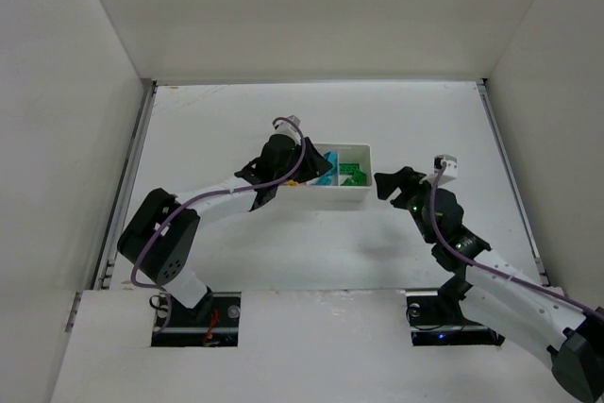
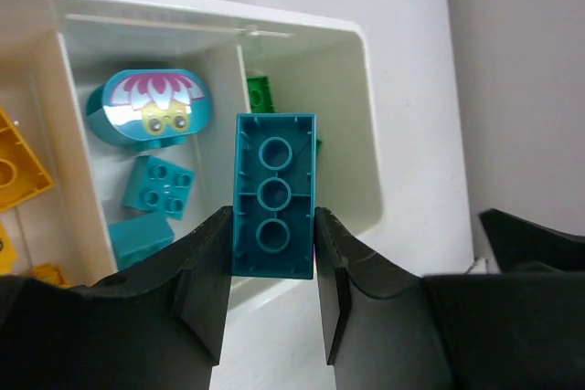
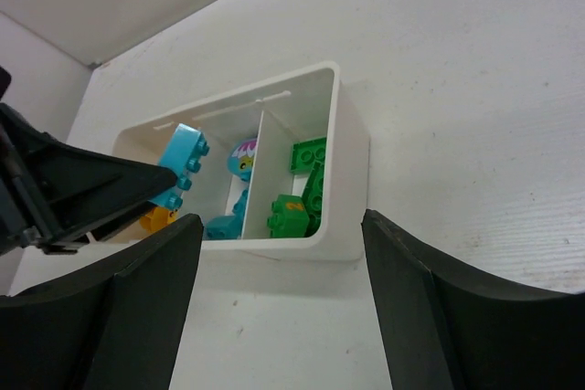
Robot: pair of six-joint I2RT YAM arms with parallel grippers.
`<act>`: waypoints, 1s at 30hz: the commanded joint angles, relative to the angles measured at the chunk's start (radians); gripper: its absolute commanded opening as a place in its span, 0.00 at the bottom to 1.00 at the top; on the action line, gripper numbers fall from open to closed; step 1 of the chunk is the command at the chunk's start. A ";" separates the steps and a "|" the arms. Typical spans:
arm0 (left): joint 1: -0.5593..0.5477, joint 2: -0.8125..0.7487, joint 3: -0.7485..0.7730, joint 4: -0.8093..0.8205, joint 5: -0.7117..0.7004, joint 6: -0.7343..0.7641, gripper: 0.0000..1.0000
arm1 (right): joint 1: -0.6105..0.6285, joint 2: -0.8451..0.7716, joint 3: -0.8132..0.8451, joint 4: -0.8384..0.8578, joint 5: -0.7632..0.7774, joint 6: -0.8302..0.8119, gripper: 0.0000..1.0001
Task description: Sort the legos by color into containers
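Observation:
The white three-compartment tray [image 1: 361, 190] lies mid-table. My left gripper [image 2: 271, 226] is shut on a long cyan brick [image 2: 272, 194], underside to the camera, held above the tray's middle compartment; the brick also shows in the right wrist view [image 3: 183, 163]. The middle compartment holds cyan pieces [image 2: 157, 184] and a cyan oval piece with a flower face [image 2: 154, 105]. Yellow bricks [image 2: 14, 171] lie in the left compartment, green bricks [image 3: 306, 191] in the right one. My right gripper [image 3: 281, 221] is open and empty, just right of the tray [image 3: 352, 162].
White walls enclose the table on the left, back and right. The left arm [image 1: 222, 193] reaches across to the tray's left end. The right arm [image 1: 453, 233] stands right of the tray.

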 commanded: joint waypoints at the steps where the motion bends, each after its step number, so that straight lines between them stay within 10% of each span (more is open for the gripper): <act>1: -0.007 -0.002 0.056 -0.036 -0.052 0.042 0.33 | 0.013 -0.027 -0.005 -0.020 0.019 0.020 0.77; 6: -0.016 -0.037 0.064 -0.082 -0.115 0.065 0.59 | 0.018 -0.047 -0.007 -0.052 0.045 0.026 0.79; 7: -0.017 -0.052 0.062 -0.082 -0.121 0.071 0.97 | 0.018 -0.055 -0.005 -0.064 0.053 0.027 0.79; 8: -0.020 -0.068 0.064 -0.085 -0.124 0.080 1.00 | 0.018 -0.062 -0.004 -0.074 0.059 0.030 0.80; 15: -0.013 -0.288 -0.008 -0.122 -0.199 0.091 1.00 | 0.034 -0.099 -0.004 -0.111 0.091 0.036 0.83; 16: -0.011 -0.337 -0.031 -0.128 -0.213 0.096 1.00 | 0.037 -0.099 -0.004 -0.115 0.102 0.036 1.00; 18: -0.005 -0.429 -0.071 -0.159 -0.253 0.099 1.00 | 0.038 -0.095 0.001 -0.143 0.136 0.032 1.00; 30: 0.194 -0.812 -0.254 -0.768 -0.480 -0.028 1.00 | 0.056 -0.073 0.033 -0.298 0.269 0.182 1.00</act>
